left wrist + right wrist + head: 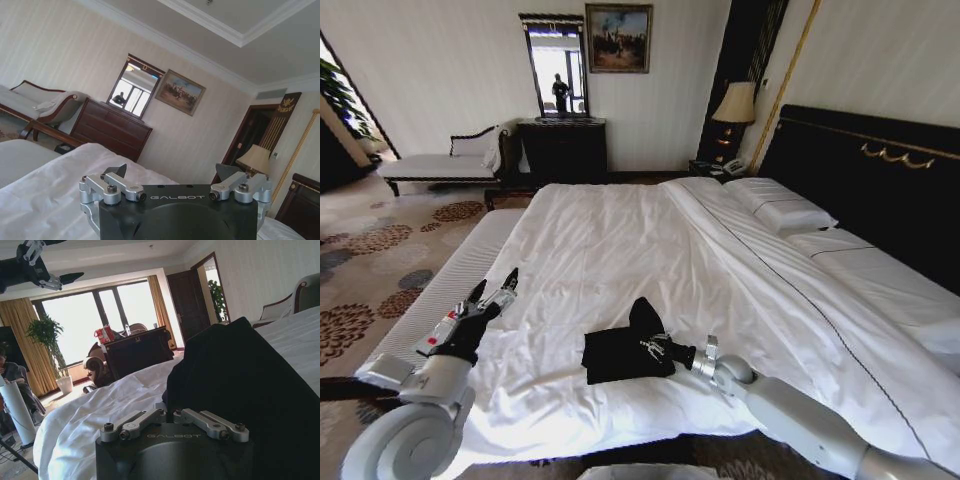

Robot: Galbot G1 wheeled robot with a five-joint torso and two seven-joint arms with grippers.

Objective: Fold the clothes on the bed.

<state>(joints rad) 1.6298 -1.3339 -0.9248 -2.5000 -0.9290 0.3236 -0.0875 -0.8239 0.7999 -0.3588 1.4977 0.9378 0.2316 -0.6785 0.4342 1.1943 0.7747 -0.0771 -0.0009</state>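
Note:
The clothes, a black T-shirt in a small bundle, lie on the white bed near its front edge. My right gripper is at the bundle's right side, shut on the black cloth, and one flap stands up just behind it. In the right wrist view the clothes rise as a dark mound right over my right gripper, whose fingers meet under the fabric. My left gripper hovers open above the bed's left edge, well apart from the shirt. In the left wrist view my left gripper holds nothing.
A narrow white bench runs along the bed's left side. Pillows and the dark headboard are at the right. A chaise, dresser and lamp stand along the far wall. Patterned carpet lies to the left.

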